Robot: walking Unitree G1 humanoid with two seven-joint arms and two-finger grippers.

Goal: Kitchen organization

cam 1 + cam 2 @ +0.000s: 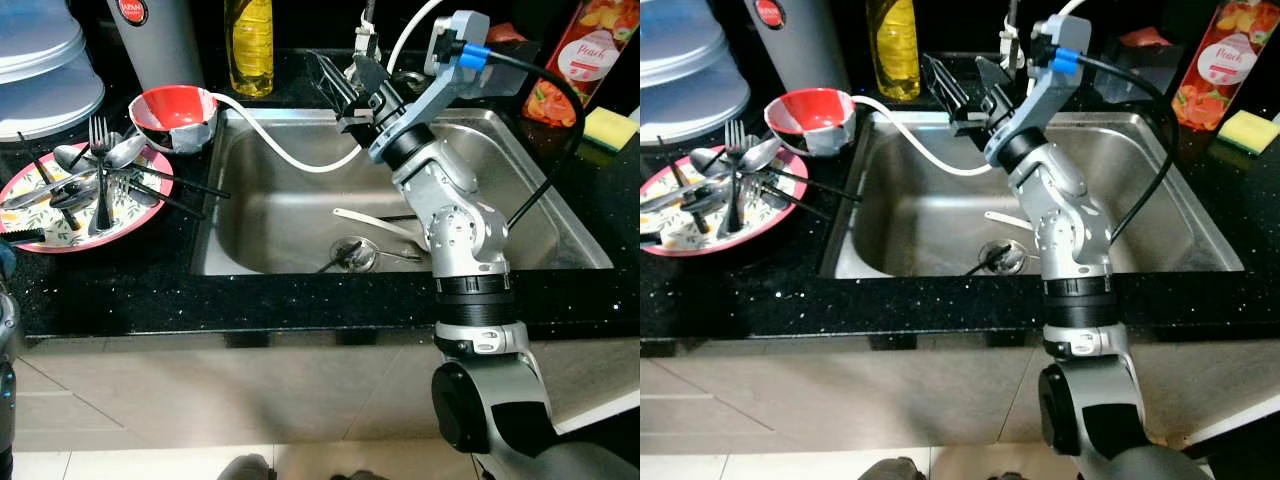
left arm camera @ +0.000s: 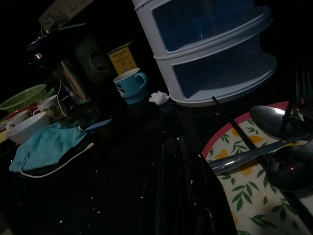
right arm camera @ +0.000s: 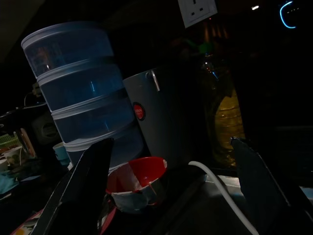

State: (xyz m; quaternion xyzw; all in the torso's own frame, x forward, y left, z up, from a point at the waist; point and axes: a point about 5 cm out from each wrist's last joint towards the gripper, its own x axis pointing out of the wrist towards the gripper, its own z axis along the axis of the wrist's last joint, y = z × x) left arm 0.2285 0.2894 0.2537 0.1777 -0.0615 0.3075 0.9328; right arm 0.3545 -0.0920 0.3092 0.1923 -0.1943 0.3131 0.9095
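A red-rimmed leaf-pattern plate [image 1: 45,235] on the black counter left of the sink holds forks, spoons [image 1: 125,150] and black chopsticks. Just behind it stands a red bowl [image 1: 175,112]. The steel sink [image 1: 270,215] holds a white spoon [image 1: 375,225] and dark utensils beside the drain. My right gripper [image 1: 350,85] hangs open over the back of the sink with nothing between its fingers, pointing toward the red bowl [image 3: 139,186]. In the left wrist view my left gripper [image 2: 176,147] is shut and empty, low over the counter at the plate's [image 2: 244,196] edge.
A white hose [image 1: 290,152] curves across the sink's back left. A yellow oil bottle [image 1: 250,45], grey canister [image 1: 160,45] and stacked blue containers [image 1: 40,70] line the back. A juice carton [image 1: 585,55] and yellow sponge [image 1: 610,125] sit right. A blue mug [image 2: 129,85] and teal cloth [image 2: 49,144] lie further left.
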